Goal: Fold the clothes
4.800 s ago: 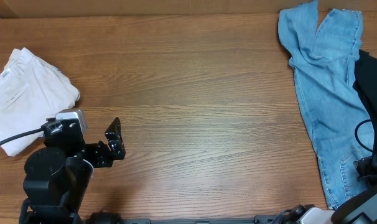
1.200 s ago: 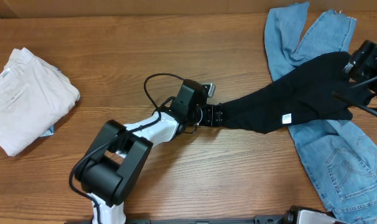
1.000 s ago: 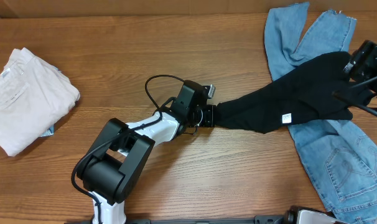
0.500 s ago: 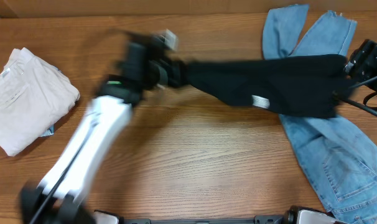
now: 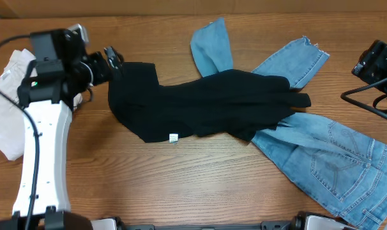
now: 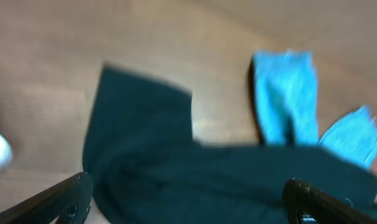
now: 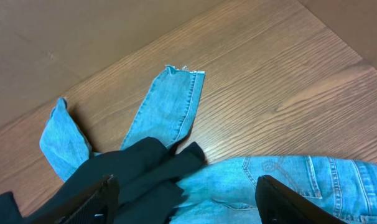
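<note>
Just left of the black garment (image 5: 206, 108), my left pincer (image 5: 112, 57) hangs wide, empty; right pincer (image 7: 185, 183), beyond the jeans, part open, empty. Spreading step, I judge; next needs two corners pinched.

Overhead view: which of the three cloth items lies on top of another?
The black garment: it drapes over the light blue jeans; the white bundle sits apart at the left.

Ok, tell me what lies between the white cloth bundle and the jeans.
In the overhead view: the left gripper, jaws open, then the black garment, whose right end overlaps the jeans.
</note>
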Robot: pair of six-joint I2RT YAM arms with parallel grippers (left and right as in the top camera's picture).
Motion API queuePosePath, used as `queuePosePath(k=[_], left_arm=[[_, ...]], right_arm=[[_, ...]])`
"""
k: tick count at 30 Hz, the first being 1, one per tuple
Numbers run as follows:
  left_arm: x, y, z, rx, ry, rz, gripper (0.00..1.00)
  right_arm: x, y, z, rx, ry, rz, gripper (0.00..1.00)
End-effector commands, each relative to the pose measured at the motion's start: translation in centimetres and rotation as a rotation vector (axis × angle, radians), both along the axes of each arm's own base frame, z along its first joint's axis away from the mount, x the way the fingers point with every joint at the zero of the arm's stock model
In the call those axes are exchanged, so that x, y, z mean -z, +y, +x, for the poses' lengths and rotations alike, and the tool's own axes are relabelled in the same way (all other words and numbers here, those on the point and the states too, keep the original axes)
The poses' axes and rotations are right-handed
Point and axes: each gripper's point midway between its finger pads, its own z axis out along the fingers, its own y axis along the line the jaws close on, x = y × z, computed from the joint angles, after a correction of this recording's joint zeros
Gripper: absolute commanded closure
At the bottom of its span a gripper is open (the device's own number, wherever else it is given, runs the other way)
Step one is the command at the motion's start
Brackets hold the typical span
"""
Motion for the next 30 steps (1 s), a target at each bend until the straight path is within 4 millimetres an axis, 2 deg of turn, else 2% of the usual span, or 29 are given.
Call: queuePosePath(k=[1, 6, 9, 14, 18, 20, 24, 27, 30], left_arm=[[1.3, -3.8, -1.1, 0.134, 0.063, -0.049, 0.00], [3.1, -11.2, -3.5, 0.324, 0.160, -0.067, 0.00], [5.0, -16.2, -5.2, 0.437, 0.219, -0.045, 0.00], [9.9, -22.5, -7.7, 0.558, 0.333, 0.055, 0.00], [14.4, -27.9, -10.8, 0.689, 0.420, 0.088, 0.00], [16.5, -29.1, -11.7, 0.677, 0.465, 0.119, 0.00], [19.6, -28.3, -10.9, 0.572, 0.484, 0.228, 0.00], [20.4, -26.9, -9.3, 0.510, 0.443, 0.331, 0.00], [20.3, -25.8, -8.0, 0.466, 0.397, 0.398, 0.02]], right_arm=[[0.1, -0.2, 0.1, 0.007, 0.005, 0.004, 0.26], [1.3, -0.2, 0.1, 0.007, 0.052, 0.013, 0.25], [1.8, -0.2, 0.3, 0.007, 0.070, 0.017, 0.26], [2.0, -0.2, 0.4, 0.007, 0.075, 0.018, 0.26], [2.0, -0.2, 0.4, 0.008, 0.074, 0.018, 0.26], [2.0, -0.2, 0.4, 0.008, 0.075, 0.018, 0.26], [1.9, -0.2, 0.4, 0.008, 0.073, 0.018, 0.25], [2.0, -0.2, 0.5, 0.008, 0.075, 0.018, 0.25], [2.1, -0.3, 0.6, 0.008, 0.079, 0.019, 0.25]])
